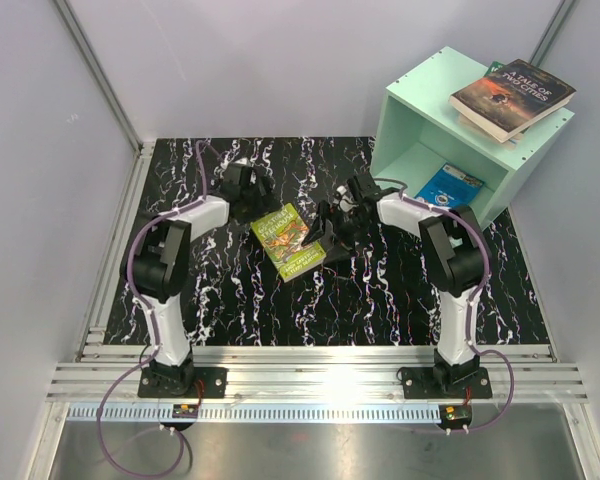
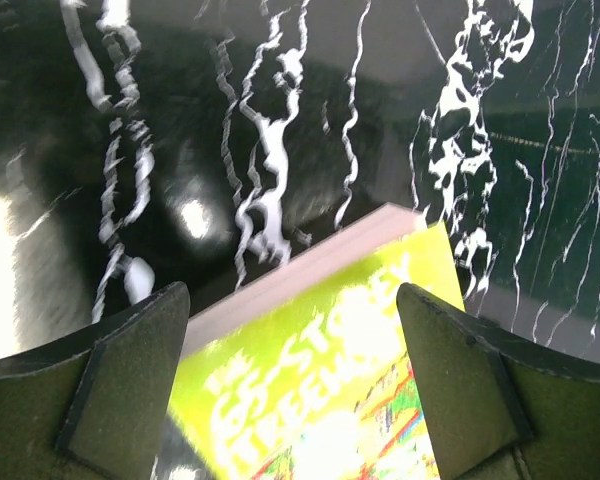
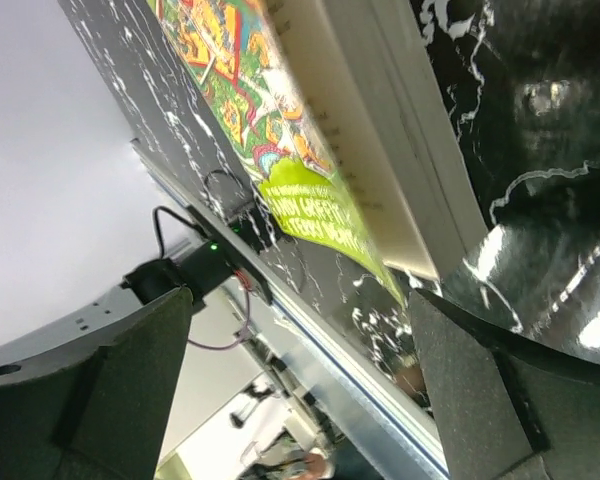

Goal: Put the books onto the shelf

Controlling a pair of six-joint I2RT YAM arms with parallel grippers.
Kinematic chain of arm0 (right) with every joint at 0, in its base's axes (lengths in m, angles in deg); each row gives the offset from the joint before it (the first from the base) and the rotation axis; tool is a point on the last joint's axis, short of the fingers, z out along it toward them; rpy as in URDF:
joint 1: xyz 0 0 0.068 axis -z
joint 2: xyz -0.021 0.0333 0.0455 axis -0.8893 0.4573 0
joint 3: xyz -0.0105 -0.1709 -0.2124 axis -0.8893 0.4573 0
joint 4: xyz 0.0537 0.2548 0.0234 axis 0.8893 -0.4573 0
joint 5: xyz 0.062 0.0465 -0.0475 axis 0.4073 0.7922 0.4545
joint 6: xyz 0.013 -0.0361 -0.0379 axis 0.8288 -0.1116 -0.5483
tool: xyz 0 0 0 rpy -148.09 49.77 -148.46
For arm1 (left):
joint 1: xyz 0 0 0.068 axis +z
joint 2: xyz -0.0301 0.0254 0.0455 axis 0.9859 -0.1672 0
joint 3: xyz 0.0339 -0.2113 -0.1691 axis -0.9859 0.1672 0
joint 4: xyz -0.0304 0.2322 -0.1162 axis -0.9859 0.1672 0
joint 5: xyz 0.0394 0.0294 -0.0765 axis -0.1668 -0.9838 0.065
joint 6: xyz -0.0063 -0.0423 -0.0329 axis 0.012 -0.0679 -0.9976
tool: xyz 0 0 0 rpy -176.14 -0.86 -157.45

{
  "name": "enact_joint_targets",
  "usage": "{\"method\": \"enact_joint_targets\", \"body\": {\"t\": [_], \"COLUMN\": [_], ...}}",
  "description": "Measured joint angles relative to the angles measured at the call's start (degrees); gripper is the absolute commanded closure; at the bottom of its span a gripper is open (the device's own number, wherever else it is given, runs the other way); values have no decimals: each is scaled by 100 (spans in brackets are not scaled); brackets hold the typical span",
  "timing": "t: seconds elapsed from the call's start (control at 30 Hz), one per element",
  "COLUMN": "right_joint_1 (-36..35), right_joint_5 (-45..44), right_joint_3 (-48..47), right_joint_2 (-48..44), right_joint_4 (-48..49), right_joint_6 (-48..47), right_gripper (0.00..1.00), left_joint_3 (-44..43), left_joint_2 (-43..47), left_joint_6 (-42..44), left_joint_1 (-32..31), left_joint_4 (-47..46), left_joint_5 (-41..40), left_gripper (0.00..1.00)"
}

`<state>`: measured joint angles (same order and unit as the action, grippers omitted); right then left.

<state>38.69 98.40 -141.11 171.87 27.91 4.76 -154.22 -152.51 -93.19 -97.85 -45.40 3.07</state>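
Observation:
A lime-green book [image 1: 288, 240] lies flat on the black marbled table [image 1: 230, 300]. My left gripper [image 1: 254, 204] hovers open at its far-left corner. In the left wrist view the cover [image 2: 330, 370] fills the gap between the spread fingers [image 2: 130, 385], with no grip showing. My right gripper [image 1: 326, 228] stands open at the book's right edge, and its view shows the page edge [image 3: 380, 150] ahead of the jaws [image 3: 300, 390]. The mint-green shelf [image 1: 410, 125] stands at the back right. A blue book [image 1: 450, 185] lies inside it, and "A Tale of Two Cities" [image 1: 515, 93] lies on top.
Under the dark book on the shelf top lies another book [image 1: 480, 125], and a green one [image 1: 497, 68] shows behind it. Grey walls close the table on three sides. An aluminium rail [image 1: 310, 380] runs along the near edge, by the arm bases.

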Motion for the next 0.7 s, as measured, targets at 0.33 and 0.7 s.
{"method": "enact_joint_targets", "body": {"t": [0.33,0.7], "right_joint_1": [0,0], "right_joint_5": [-1451,-1843], "right_joint_3": [-798,-2660], "right_joint_2": [-219,1318], "right_joint_4": [-1384,-1676], "right_joint_6": [-1073,-1285], "right_gripper": [4,4], "left_joint_3": [138,1694], "left_joint_2": [1829,2778], "left_joint_6": [107,-393], "left_joint_1": [638,538], "left_joint_4": [693,920], "left_joint_5": [-374,-407], "left_gripper": [10,11]}}
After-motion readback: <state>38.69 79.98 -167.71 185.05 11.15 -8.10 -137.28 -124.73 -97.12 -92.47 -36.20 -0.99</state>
